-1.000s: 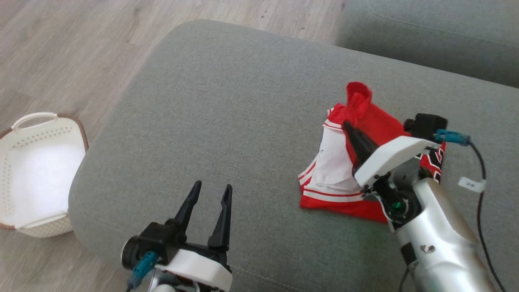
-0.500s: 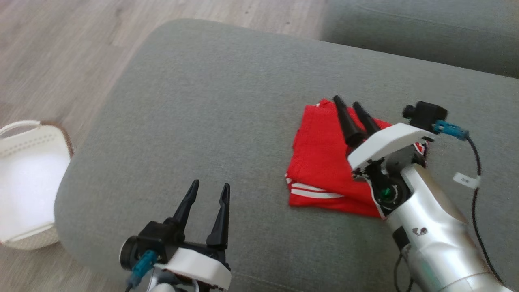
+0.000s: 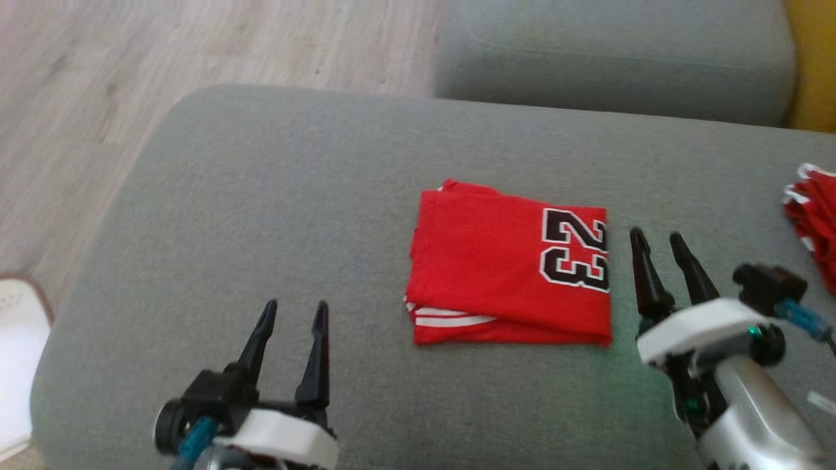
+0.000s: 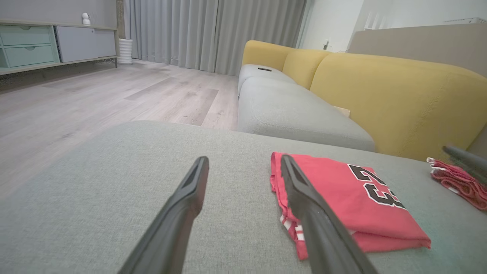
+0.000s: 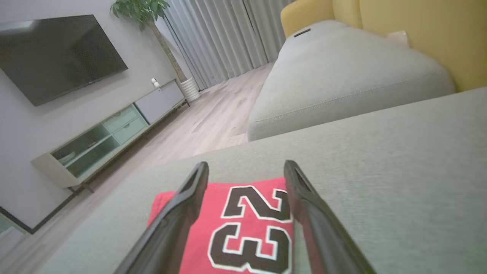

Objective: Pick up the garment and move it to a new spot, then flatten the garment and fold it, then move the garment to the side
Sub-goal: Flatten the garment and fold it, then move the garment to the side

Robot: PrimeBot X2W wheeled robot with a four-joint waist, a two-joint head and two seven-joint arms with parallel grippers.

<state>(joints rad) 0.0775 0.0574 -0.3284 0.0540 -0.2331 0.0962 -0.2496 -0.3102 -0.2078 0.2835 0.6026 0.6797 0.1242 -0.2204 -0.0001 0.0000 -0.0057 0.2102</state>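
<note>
Grey fabric sofa cushion (image 3: 261,215): folded red jersey with black 23 (image 3: 496,261) lies flat mid-cushion, long axis 9-to-3. Right gripper (image 3: 654,235): fingers apart, empty, just beside the jersey's 3 o'clock edge. Left gripper (image 3: 296,305): fingers apart, empty, well apart, jersey at its 2 o'clock. Right arm judged nearer.

garment (image 3: 496,274): red matt cloth | cushion (image 3: 294,215): grey coarse woven fabric | floor (image 3: 130,65): pale wood-grain planks

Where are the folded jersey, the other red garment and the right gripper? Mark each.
folded jersey (image 3: 483,261), head view, plain red top layer.
other red garment (image 3: 816,215), head view, its crumpled red fabric.
right gripper (image 3: 654,236), head view, midway between fingertips.
</note>
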